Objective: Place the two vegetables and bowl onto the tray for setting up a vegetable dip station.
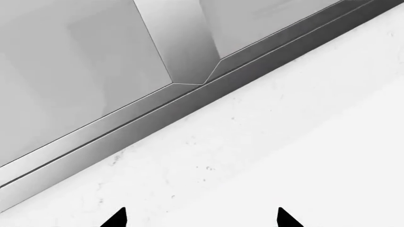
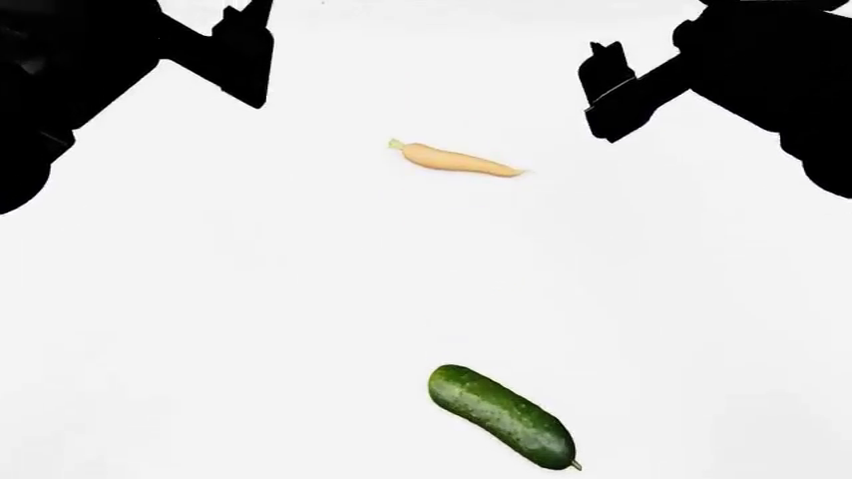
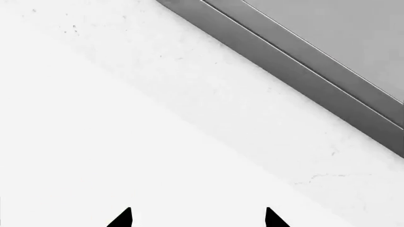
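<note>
Both grippers, left gripper and right gripper, are seen with tips spread apart and nothing held. Only the head view shows the carrot and cucumber on the white counter (well apart); wrist views show a steel sink edge. Arms are raised, mostly cut off.

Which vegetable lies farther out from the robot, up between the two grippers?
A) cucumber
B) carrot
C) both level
B: in the head view the carrot lies high up between the arms, while the cucumber sits near the bottom edge, closer to the robot.
</note>
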Controlling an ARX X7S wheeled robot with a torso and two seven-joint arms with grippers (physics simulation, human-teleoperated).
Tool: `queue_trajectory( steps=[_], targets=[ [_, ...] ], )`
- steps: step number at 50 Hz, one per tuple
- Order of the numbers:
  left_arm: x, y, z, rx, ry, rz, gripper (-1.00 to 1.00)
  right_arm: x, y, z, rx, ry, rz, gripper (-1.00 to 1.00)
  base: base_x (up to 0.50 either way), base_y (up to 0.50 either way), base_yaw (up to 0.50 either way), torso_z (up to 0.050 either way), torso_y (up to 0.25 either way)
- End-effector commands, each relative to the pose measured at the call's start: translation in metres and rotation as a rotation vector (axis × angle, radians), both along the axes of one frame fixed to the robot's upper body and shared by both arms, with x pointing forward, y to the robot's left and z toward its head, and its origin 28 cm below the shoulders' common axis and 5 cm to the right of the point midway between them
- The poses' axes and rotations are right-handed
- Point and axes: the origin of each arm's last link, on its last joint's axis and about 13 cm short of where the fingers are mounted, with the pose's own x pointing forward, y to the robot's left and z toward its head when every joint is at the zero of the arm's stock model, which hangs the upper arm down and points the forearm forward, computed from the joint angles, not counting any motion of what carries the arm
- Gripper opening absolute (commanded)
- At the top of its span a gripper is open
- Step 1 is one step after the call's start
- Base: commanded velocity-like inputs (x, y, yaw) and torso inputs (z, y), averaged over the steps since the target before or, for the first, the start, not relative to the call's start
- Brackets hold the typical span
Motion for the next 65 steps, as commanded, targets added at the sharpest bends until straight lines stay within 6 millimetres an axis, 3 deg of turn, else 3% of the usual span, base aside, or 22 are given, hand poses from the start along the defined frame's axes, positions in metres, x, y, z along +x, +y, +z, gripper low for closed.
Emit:
queue_trajectory(
  steps=[1,10,14,20,24,50,65],
  targets=[
    [-0.003,0.001,-0.001,-0.005,0.001,-0.005,1.00,0.035,-0.008,0.023,-0.023,0.022,-0.029,1.00,0.00,0.00,0.00,0.000,0.000],
    [-0.006,0.002,-0.002,-0.007,-0.001,-0.011,1.00,0.079,-0.010,0.018,-0.008,0.116,-0.006,1.00,0.00,0.00,0.00,0.000,0.000],
    [-0.007,0.002,-0.003,-0.008,0.000,-0.014,1.00,0.087,-0.008,0.015,-0.004,0.080,0.119,1.00,0.00,0.00,0.00,0.000,0.000],
    [-0.009,0.003,-0.004,-0.008,0.001,-0.023,1.00,0.103,-0.007,0.004,-0.081,0.167,0.180,1.00,0.00,0.00,0.00,0.000,0.000],
    [-0.010,0.004,-0.005,-0.009,0.002,-0.022,1.00,0.109,-0.007,0.002,-0.038,0.210,0.265,1.00,0.00,0.00,0.00,0.000,0.000],
    [-0.008,0.005,-0.010,0.005,0.012,-0.018,1.00,0.093,-0.010,-0.012,0.128,0.586,0.574,1.00,0.00,0.00,0.00,0.000,0.000],
    [-0.007,0.002,-0.010,0.015,0.010,-0.020,1.00,0.090,-0.011,-0.006,0.148,0.544,0.579,1.00,0.00,0.00,0.00,0.000,0.000]
  ],
)
